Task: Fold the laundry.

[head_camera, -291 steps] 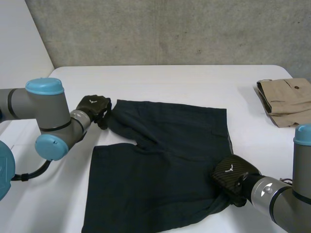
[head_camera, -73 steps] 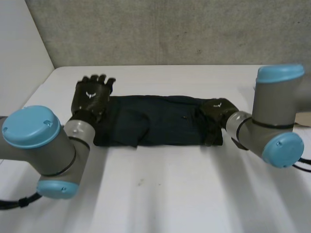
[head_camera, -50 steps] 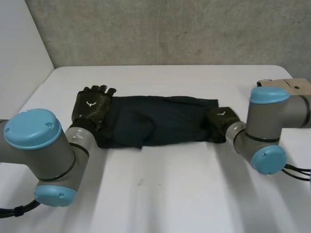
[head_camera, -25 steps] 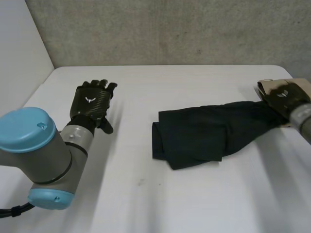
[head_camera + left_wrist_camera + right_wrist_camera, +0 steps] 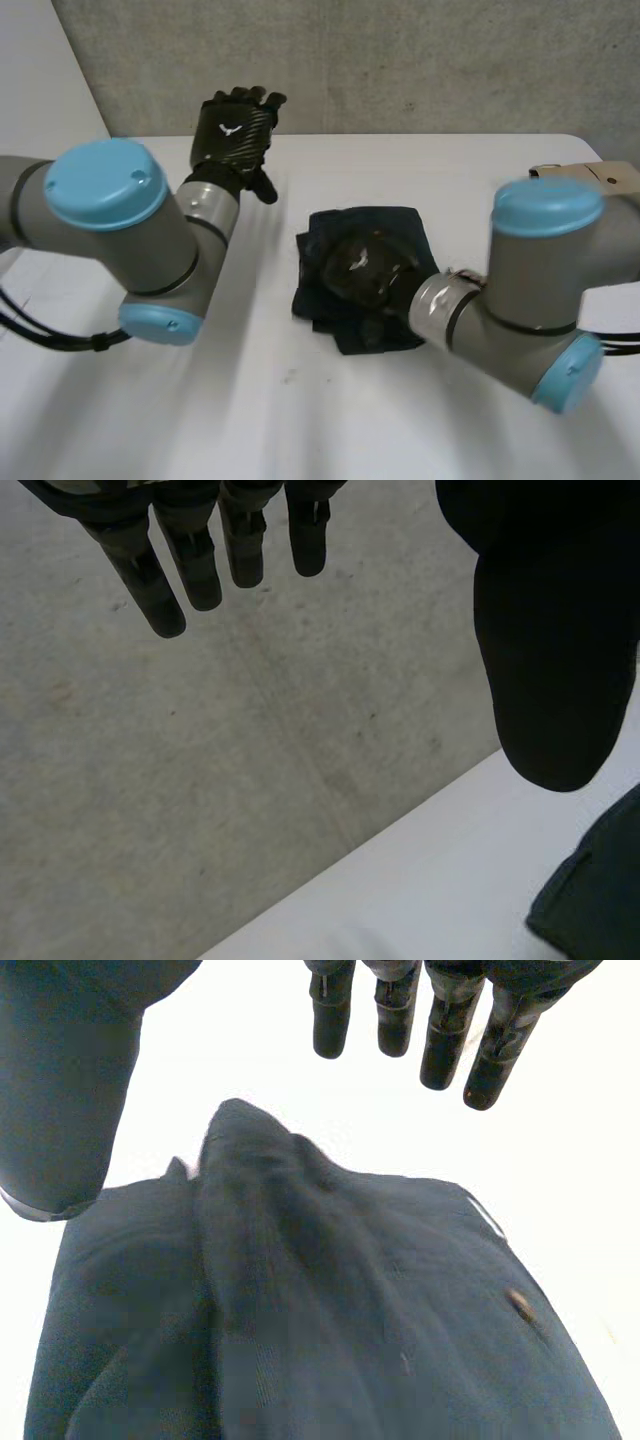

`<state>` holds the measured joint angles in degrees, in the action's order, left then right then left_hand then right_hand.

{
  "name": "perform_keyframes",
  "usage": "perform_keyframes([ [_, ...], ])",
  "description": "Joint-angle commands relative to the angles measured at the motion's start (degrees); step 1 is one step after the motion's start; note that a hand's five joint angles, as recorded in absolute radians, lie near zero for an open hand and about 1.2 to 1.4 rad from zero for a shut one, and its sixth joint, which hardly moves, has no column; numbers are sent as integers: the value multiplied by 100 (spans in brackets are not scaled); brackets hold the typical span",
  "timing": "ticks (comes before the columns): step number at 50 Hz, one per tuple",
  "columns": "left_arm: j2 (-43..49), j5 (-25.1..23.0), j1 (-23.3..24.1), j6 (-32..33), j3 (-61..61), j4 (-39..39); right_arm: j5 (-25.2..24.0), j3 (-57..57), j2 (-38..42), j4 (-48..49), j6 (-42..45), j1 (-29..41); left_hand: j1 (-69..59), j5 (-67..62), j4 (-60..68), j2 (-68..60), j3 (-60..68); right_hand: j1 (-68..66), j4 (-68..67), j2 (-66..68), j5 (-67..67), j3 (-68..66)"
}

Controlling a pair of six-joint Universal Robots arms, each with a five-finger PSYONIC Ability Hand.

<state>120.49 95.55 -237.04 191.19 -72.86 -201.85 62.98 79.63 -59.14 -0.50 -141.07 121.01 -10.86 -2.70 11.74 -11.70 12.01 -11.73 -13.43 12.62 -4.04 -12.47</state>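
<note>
The dark blue garment [image 5: 322, 303] lies folded into a small, thick bundle at the middle of the white table [image 5: 300, 420]. My right hand [image 5: 362, 270] is over the bundle's middle, palm down. In the right wrist view its fingers [image 5: 440, 1045] are straight and reach past the cloth [image 5: 330, 1320] over bare table, holding nothing. My left hand [image 5: 232, 128] is raised above the table's back left, apart from the bundle, with straight fingers [image 5: 150, 575] and nothing in it. A corner of the garment [image 5: 600, 900] lies below its thumb.
A folded tan garment [image 5: 600, 178] lies at the table's far right edge. A grey concrete wall [image 5: 400, 60] stands behind the table. Bare table surrounds the bundle at the front and left.
My right hand brought the garment's right end back over to the left, making a compact bundle, and opened above it. The left hand rose away toward the back wall.
</note>
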Motion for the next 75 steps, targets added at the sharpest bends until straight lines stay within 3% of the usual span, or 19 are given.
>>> perform_keyframes([
  [1,633,-141,360,-81,930,559,109,-79,-854,-29,-2642,-841,-19,164,-69,65,-95,173,343,-262,404,247],
  [4,906,-370,553,-257,1255,849,205,-254,-951,-318,-3328,-1324,-36,147,-52,48,-78,173,343,-262,404,247],
  [7,1161,-510,685,-424,1528,1042,267,-501,-846,-599,-3356,-1422,-70,114,-18,14,-45,173,343,-262,404,247],
  [22,2462,-379,800,-442,2460,2220,487,-2399,1404,-1646,-3242,-1414,-389,-206,301,-306,275,173,343,-262,404,247],
  [27,2576,-168,764,-240,2434,2545,504,-2435,1782,-1673,-2752,-1414,-389,-206,301,-306,275,173,343,-262,404,247],
  [32,2585,-124,764,356,2329,2686,697,-2400,1888,-1673,-2092,-1414,-339,-156,251,-255,225,173,343,-262,404,247],
  [36,2489,-115,764,533,2136,2695,1040,-2391,1862,-1681,-1687,-1414,-305,-122,217,-222,191,173,343,-262,404,247],
  [44,1681,-142,791,446,1960,2599,1076,-2031,1257,-1480,-1739,-1414,-70,113,-18,14,-45,173,343,-262,404,247],
  [53,354,-264,738,42,1415,2414,1461,-566,-403,-207,-2906,-1493,31,215,-119,115,-146,173,343,-262,404,247],
  [56,-42,-580,668,-64,1248,2449,1751,-108,-869,-73,-3145,-1484,48,231,-136,132,-162,173,343,-262,404,247],
  [60,-481,-1300,562,-327,993,2589,1753,498,-1240,-12,-3146,-1484,15,198,-102,98,-129,173,343,-262,404,247],
  [69,-939,-2864,220,-1206,914,3380,1120,1748,-1478,146,-1951,-1361,-2,181,-86,82,-112,173,343,-262,404,247],
  [75,-939,-3016,193,-1294,878,3468,1120,2293,-1417,1094,-1599,-940,-86,97,-2,-3,-28,173,343,-262,404,247],
])
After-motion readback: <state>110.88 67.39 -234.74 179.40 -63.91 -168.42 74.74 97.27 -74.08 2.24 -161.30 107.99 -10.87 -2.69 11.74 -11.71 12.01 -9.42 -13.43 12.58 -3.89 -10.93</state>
